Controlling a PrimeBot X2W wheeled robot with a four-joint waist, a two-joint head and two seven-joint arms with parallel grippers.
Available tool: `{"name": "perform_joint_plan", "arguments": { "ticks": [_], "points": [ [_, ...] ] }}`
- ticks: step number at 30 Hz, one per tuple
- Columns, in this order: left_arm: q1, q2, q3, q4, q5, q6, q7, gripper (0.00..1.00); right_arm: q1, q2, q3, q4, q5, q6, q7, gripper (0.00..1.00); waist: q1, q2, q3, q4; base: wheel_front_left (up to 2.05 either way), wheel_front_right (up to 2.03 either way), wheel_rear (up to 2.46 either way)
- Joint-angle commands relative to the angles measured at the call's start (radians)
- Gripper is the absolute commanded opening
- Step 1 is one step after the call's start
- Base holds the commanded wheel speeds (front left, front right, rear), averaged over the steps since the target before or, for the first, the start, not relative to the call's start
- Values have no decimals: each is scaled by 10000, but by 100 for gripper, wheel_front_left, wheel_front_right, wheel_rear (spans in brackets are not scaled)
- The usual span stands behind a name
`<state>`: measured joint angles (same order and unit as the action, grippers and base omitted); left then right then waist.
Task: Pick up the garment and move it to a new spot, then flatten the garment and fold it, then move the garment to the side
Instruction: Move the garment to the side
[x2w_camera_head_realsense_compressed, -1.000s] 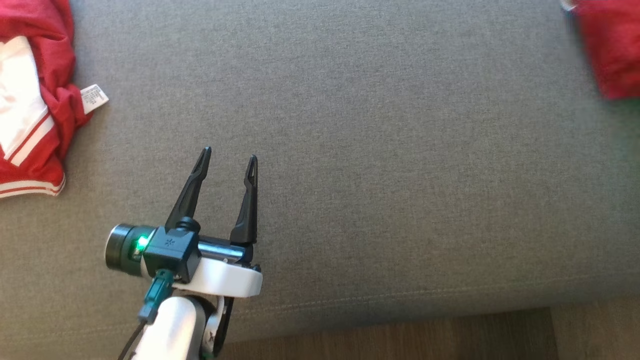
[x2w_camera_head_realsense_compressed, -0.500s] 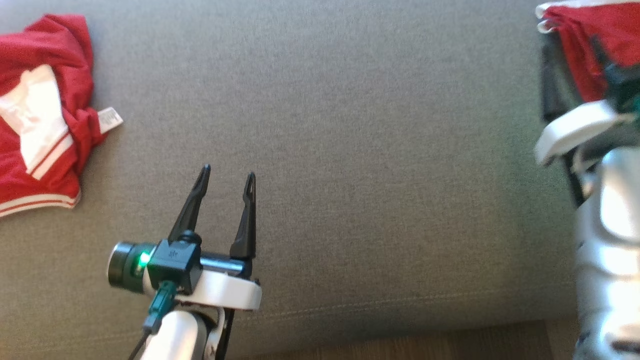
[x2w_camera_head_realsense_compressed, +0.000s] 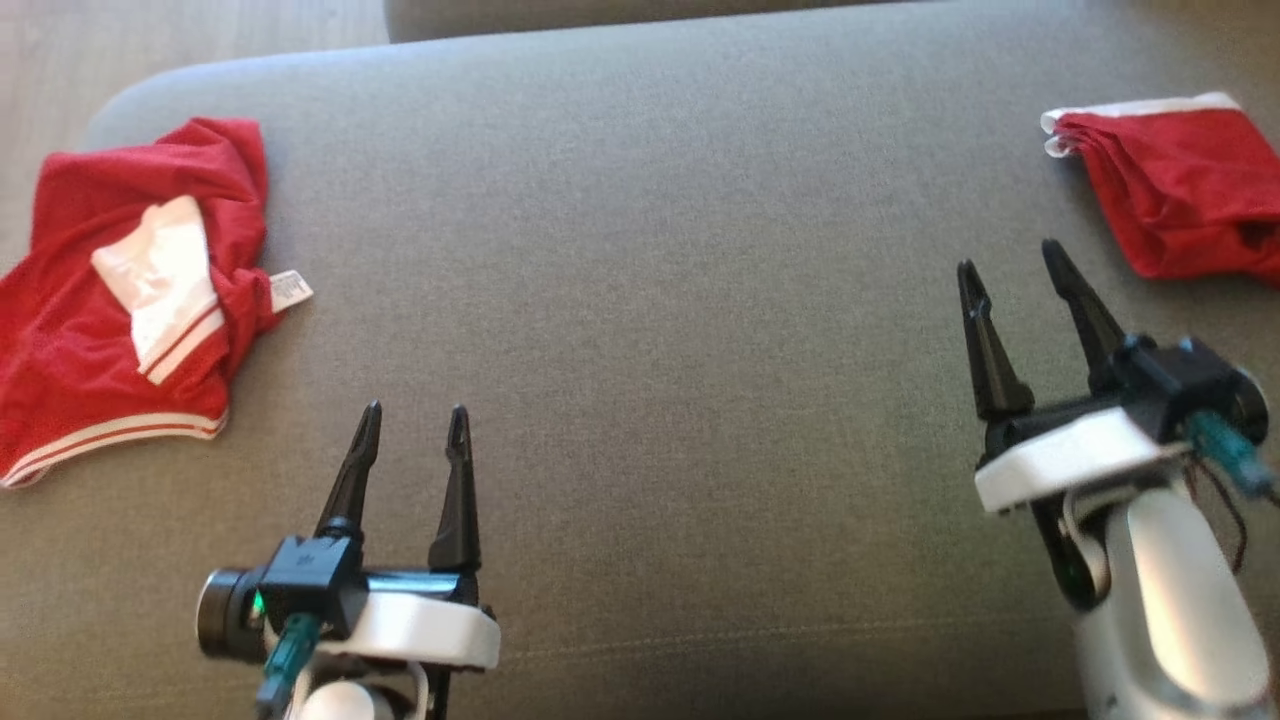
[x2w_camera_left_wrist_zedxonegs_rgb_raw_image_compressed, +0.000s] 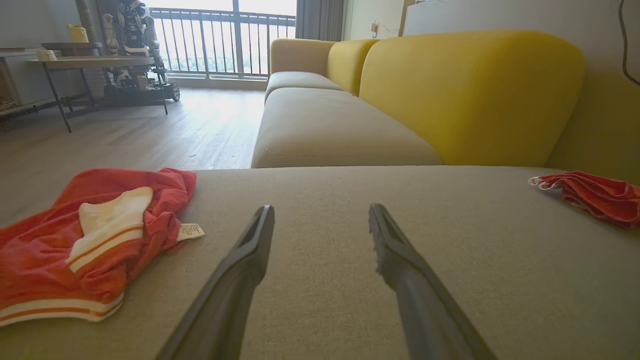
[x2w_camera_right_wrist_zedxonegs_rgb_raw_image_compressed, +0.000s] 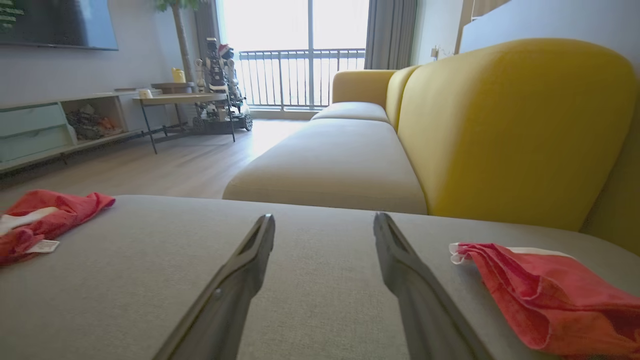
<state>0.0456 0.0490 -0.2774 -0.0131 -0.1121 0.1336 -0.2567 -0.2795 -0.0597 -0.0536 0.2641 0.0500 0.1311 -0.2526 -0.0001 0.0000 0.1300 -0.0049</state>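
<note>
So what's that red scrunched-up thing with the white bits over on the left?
It's a red garment, probably shorts, made of thin, soft-looking cloth. It lies crumpled and unfolded on the grey cushion, near the cushion's left edge. A white patch with a red line shows in the middle, white stripes run along its lower hem, and a small white label sticks out on its right side. Only the cushion touches it; the left end effector is open and apart from it.
</note>
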Motion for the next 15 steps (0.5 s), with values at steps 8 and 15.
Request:
{"name": "perform_joint_plan", "arguments": {
  "ticks": [8, 15],
  "points": [
    [325, 13, 545, -760, -555, 52, -51, 100, 1752, 93, 158, -2050, 373, -4, -91, 100, 1, 0, -484, 225, 0, 0, 0],
    [853, 13, 753, -1421, -31, -28, -51, 100, 2783, 94, 139, -2158, 303, -4, -91, 100, 1, 0, -1050, 177, 0, 0, 0]
  ]
}}
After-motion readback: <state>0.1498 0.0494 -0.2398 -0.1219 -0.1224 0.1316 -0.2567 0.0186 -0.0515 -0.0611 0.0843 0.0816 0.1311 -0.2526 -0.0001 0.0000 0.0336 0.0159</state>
